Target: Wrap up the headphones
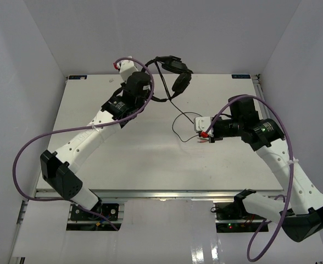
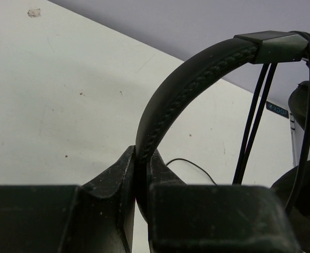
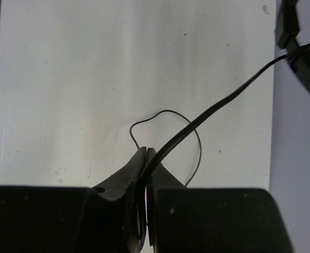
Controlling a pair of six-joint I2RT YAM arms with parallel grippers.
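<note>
The black headphones (image 1: 175,74) hang above the table's far edge, and my left gripper (image 1: 150,82) is shut on their headband. In the left wrist view the stitched headband (image 2: 186,79) rises out of my shut left gripper (image 2: 142,161), with the earcups (image 2: 305,105) at the right. The thin black cable (image 1: 179,118) runs straight from the headphones to my right gripper (image 1: 201,133). In the right wrist view my right gripper (image 3: 146,158) is shut on the cable (image 3: 218,105), and a slack loop (image 3: 168,113) lies on the table beyond the fingertips.
The white table (image 1: 150,159) is walled in by white panels at the left, back and right. Thick purple robot cables (image 1: 27,148) arc beside each arm. The right arm (image 1: 271,148) reaches in from the right side.
</note>
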